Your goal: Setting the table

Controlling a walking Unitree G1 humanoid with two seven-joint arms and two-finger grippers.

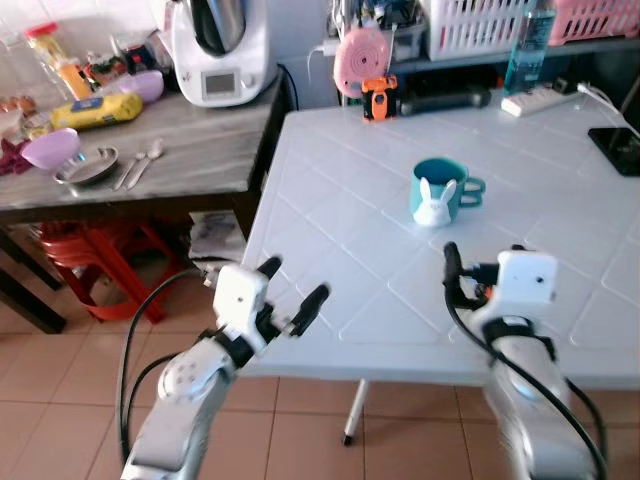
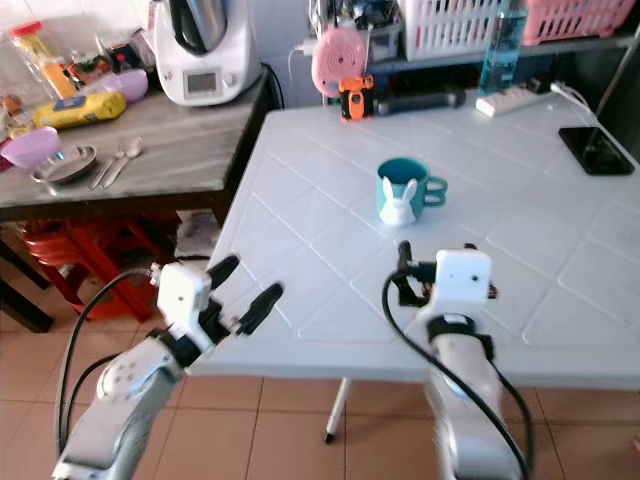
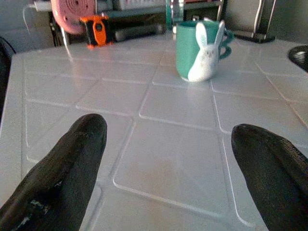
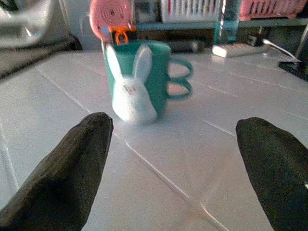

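Setting has barely begun: a teal bunny mug [image 1: 443, 192] stands on the white table [image 1: 340, 230]. Both the left hand [image 1: 296, 292] and right hand [image 4: 173, 168] hover wide open, empty; bowls [image 1: 50, 150], a fork and a spoon wait on the side table [image 1: 200, 150].

A white table [image 1: 330, 240] with a diamond-grooved top carries a teal mug [image 1: 443, 192] with a white rabbit figure on its front, an orange gadget [image 1: 379, 98] and a white power strip [image 1: 538, 99] near the far edge, and a black phone [image 1: 617, 150] (partly cut off) at the right.
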